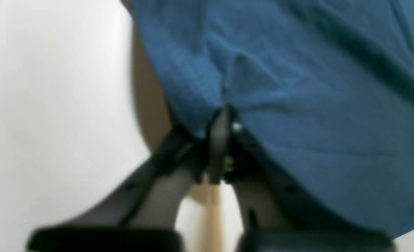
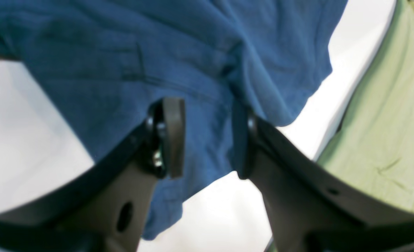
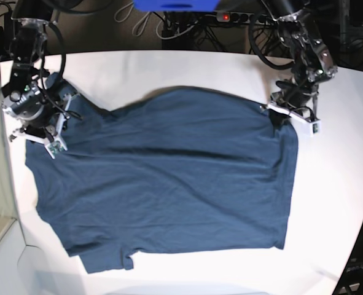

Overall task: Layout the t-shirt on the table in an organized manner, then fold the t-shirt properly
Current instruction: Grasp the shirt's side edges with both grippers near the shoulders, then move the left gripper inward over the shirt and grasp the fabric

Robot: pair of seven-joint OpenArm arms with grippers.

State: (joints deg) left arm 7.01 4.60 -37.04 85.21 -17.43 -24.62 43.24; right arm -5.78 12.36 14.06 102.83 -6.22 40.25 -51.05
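The t-shirt (image 3: 169, 178) lies spread across the white table (image 3: 341, 203), mostly flat, with soft ripples running through the middle and one sleeve poking out at the near edge. Both arms sit at its far corners.

The left gripper (image 1: 224, 119) has its jaws pressed together on a pinch of the shirt's edge; the wrist view shows the cloth gathering into a small peak right at the tips, with bare table off to one side. That grip looks firm.

The right gripper (image 2: 207, 136) is another matter: its two fingers (image 2: 173, 136) stand apart, with blue cloth draped between and beyond them, so nothing is clamped there. Past its outer finger a pale green surface (image 2: 385, 122) shows beyond the table's edge.

The step in hand looks like the laying-out, not yet the fold. To do it well, the right gripper probably wants to close on the hem between its fingers before any pulling, taking a single layer's edge rather than a bunched fold. Then both arms could draw outward and away from each other evenly, keeping the cloth low to the table so the ripples stretch flat rather than dragging the whole shirt sideways.
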